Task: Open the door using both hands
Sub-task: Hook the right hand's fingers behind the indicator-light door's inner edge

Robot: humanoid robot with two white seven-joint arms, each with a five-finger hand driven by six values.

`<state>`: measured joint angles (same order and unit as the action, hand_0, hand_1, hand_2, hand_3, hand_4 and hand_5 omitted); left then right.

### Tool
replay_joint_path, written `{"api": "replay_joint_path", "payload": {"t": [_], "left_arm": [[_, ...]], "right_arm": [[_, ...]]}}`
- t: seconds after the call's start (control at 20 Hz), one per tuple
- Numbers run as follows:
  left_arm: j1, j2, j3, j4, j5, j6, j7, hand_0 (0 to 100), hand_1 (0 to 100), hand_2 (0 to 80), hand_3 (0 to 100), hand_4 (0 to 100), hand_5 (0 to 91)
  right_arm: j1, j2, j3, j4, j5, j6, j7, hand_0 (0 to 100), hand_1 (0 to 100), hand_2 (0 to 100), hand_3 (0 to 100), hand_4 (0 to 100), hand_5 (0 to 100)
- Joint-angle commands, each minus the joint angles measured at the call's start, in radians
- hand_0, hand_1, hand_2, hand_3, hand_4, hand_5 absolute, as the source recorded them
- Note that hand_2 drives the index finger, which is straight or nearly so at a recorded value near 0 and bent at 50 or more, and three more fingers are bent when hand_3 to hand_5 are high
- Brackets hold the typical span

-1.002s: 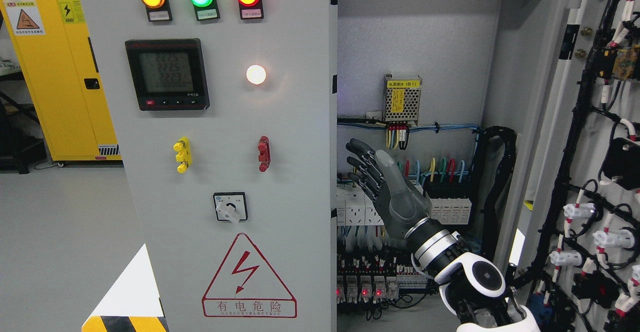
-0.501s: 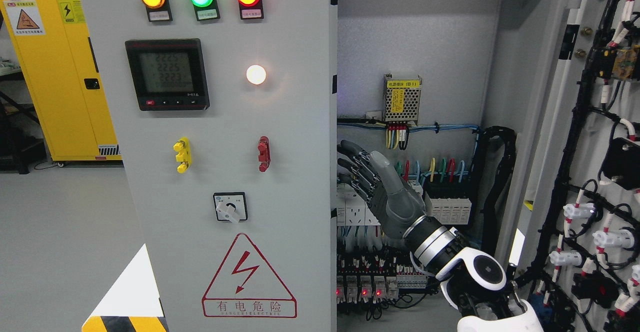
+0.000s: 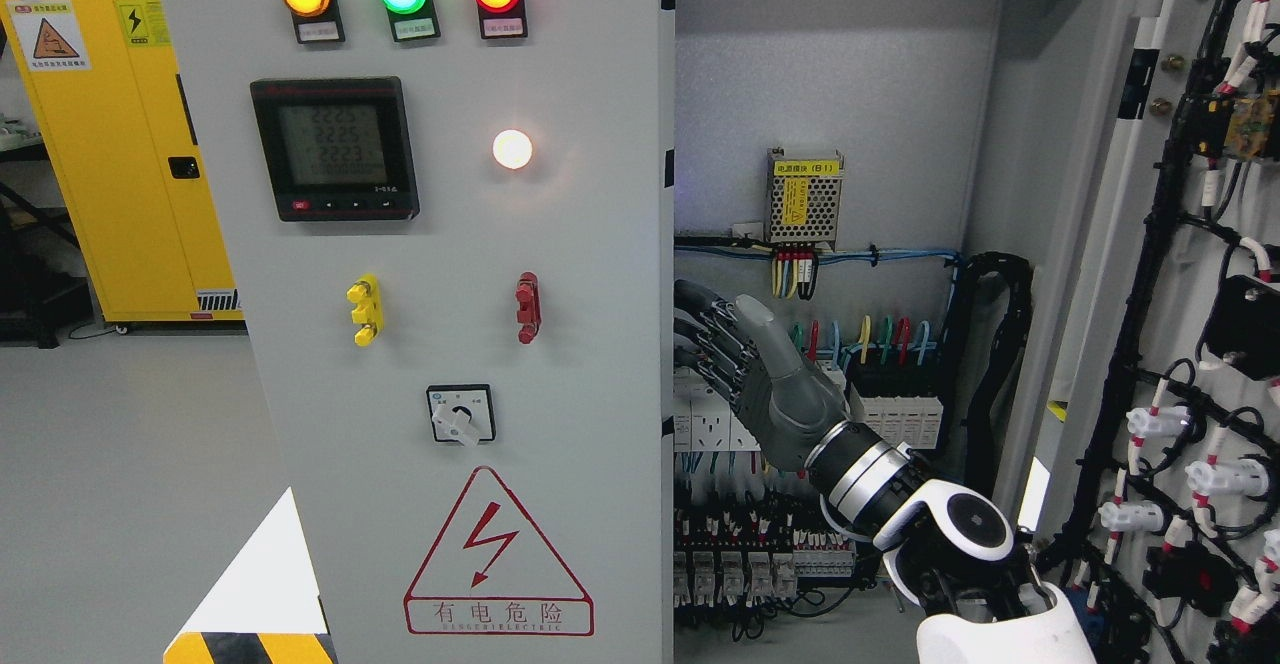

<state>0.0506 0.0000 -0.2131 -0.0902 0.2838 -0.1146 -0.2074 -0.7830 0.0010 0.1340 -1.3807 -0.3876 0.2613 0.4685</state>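
The grey left door [image 3: 580,244] of the electrical cabinet stands shut; it carries four lamps, a meter and a rotary switch. The right door [image 3: 1130,274] is swung open at the picture's right, its wired inner face showing. My right hand [image 3: 715,322] comes up from the lower right inside the open half of the cabinet. Its dark fingers [image 3: 700,296] are stretched out flat toward the inner edge of the left door and hold nothing. Whether the fingertips touch that edge I cannot tell. My left arm does not show.
Inside the cabinet are a power supply [image 3: 805,196], coloured wires and rows of breakers [image 3: 730,574] just behind the hand. A yellow cabinet [image 3: 120,144] stands at the back left. A white piece with yellow-black stripes [image 3: 255,594] sits at the lower left.
My right hand has moved slightly left, closer to the left door's inner edge. The doors have not moved.
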Motion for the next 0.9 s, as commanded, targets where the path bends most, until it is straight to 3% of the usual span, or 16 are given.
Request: {"api": "replay_joint_path", "payload": {"t": [0.0, 0.75, 0.85], "left_arm": [[0.000, 0.017, 0.000, 0.000, 0.000, 0.000, -0.003, 33, 17, 0.0, 0, 0, 0.0], [0.000, 0.006, 0.000, 0.000, 0.000, 0.000, -0.003, 33, 17, 0.0, 0, 0, 0.0], [0.000, 0.008, 0.000, 0.001, 0.000, 0.000, -0.003, 33, 17, 0.0, 0, 0, 0.0]], "right_arm": [[-0.012, -0.006, -0.016, 0.023, 0.000, 0.004, -0.001, 21, 11, 0, 0, 0, 0], [-0.013, 0.011, -0.005, 0.014, -0.013, 0.024, 0.004, 21, 11, 0, 0, 0, 0], [-0.012, 0.011, -0.005, 0.014, -0.013, 0.024, 0.028, 21, 11, 0, 0, 0, 0]]}}
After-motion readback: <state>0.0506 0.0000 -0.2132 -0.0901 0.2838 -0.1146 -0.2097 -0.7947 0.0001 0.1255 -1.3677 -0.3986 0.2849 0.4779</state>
